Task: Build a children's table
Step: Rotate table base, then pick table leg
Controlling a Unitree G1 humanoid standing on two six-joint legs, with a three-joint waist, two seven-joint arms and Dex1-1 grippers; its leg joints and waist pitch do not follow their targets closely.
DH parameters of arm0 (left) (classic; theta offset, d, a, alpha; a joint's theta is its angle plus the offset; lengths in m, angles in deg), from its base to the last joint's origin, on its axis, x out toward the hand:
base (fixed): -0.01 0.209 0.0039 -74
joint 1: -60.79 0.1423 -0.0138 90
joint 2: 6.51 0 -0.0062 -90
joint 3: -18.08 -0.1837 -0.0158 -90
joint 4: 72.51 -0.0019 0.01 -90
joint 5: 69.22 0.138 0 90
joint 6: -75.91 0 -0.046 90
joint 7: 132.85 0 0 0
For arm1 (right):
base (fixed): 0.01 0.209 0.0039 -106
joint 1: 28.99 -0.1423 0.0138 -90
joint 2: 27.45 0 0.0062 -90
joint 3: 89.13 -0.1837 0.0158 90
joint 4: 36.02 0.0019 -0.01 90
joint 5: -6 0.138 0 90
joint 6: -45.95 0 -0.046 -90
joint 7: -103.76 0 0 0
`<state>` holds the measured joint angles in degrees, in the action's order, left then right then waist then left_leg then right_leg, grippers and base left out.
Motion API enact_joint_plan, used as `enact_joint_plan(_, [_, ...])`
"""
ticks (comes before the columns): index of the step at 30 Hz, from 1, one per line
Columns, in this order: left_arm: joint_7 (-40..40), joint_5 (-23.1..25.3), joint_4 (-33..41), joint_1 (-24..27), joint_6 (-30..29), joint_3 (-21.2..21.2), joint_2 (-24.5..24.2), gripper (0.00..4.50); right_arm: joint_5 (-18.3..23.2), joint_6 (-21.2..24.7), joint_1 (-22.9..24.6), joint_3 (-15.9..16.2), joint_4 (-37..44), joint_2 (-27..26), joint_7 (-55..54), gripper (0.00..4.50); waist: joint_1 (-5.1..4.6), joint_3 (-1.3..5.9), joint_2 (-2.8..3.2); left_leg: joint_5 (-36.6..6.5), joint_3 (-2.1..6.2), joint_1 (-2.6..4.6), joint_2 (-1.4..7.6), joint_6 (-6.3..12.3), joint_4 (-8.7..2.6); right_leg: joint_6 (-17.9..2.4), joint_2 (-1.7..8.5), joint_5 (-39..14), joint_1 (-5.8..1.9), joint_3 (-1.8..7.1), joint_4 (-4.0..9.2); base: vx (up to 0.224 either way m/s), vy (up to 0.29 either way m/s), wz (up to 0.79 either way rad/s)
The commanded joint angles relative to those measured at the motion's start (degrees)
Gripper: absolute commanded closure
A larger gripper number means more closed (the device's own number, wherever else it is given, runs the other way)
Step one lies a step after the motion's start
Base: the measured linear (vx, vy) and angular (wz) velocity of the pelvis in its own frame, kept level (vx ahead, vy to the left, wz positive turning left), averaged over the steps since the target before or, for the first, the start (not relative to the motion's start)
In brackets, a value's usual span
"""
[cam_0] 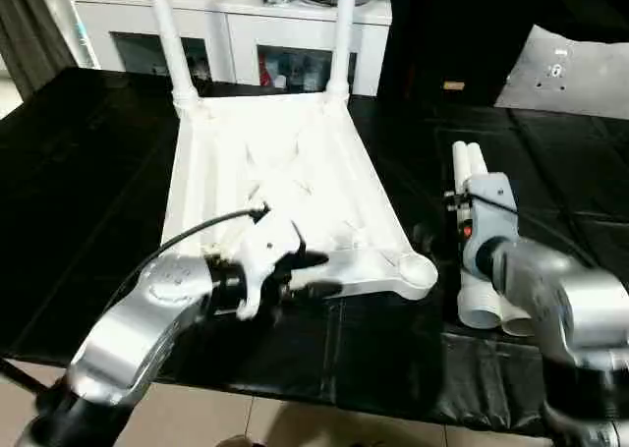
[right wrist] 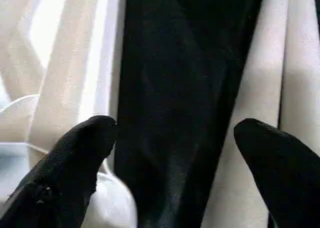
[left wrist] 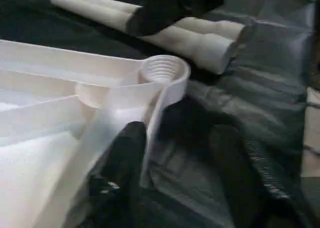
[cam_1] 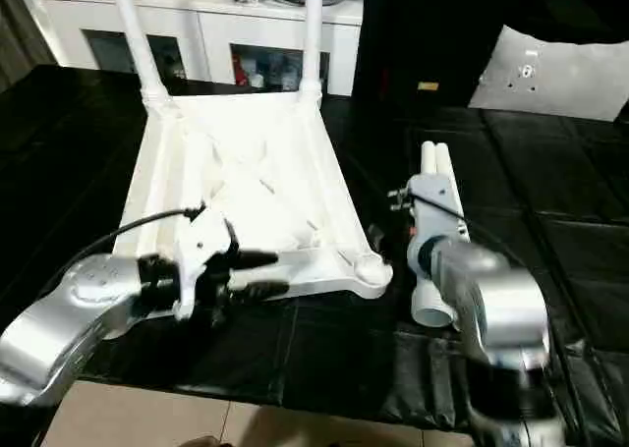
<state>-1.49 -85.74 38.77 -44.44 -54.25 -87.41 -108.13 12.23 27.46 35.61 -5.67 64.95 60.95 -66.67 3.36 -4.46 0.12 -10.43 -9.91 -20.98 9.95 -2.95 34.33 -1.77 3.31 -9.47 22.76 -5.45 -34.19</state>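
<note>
Two long white tapered tube legs (cam_0: pixel 167 34) already stand upright in the far corner sockets of our white plastic table top (cam_0: pixel 285 182), which lies ribbed underside up on the black sheet-covered work surface (cam_0: pixel 79 172); we judge it sits inverted so the sockets face upward and take legs from above. Nearest us on the right, the round threaded corner socket (left wrist: pixel 162 70) is empty, and the near left corner is hidden behind our left forearm, so we cannot tell whether it is filled. The two remaining white tube legs (cam_0: pixel 472 172) lie side by side on the sheet just right of the top, within reach of our right arm. Our left gripper (cam_0: pixel 300 275) sits at the near edge of the top, its black fingers (left wrist: pixel 125 158) parted part-way on either side of the rim wall without clamping it, probably to steady the top. Our right gripper (right wrist: pixel 175 153) hangs over the lying legs with its jaws spread wide and holding nothing; from the head views its fingers are masked by the wrist housing, and how close they are to the legs is hard to judge. Behind stand white cabinets with glass doors (cam_0: pixel 246 44), the standing legs' tops are cut off, and a grey-white panel (cam_0: pixel 570 69) lies at the far right.
</note>
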Motion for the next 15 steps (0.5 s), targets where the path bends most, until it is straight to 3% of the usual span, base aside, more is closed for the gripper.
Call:
enact_joint_plan(1, [0.24, -1.6, 2.53, 0.26, -2.17, 0.61, -0.47, 1.82, -0.96, 1.31, -1.01, -1.04, -1.32, 0.11, -1.34, 0.0, -0.03, 3.86, 0.17, -11.83, 1.26, 1.08, 2.82, -2.19, -4.07, -5.14, 4.9, -22.41, -2.42, 3.73, 4.75, 0.0, 0.0, 0.0])
enact_joint_plan(6, [1.37, -1.55, 3.06, 0.37, -3.65, 0.88, -0.53, 1.36, -1.32, 1.88, -1.87, -1.09, -3.63, 1.17, -1.86, 0.0, -0.02, 4.08, -0.07, -10.28, 1.16, 0.9, 2.68, -1.93, -3.96, -4.72, 4.81, -20.98, -2.65, 3.74, 4.55, 0.0, 0.0, 0.0])
enact_joint_plan(15, [1.67, -1.77, 4.03, 0.0, -4.66, -0.29, -1.58, 0.65, 0.02, 1.96, -1.31, -2.93, -8.32, 0.9, -1.51, 0.0, 0.1, 4.39, 0.1, -9.82, 1.11, 0.92, 2.66, -2.06, -3.76, -5.15, 4.81, -20.09, -2.8, 3.69, 4.42, 0.0, 0.0, 0.0])
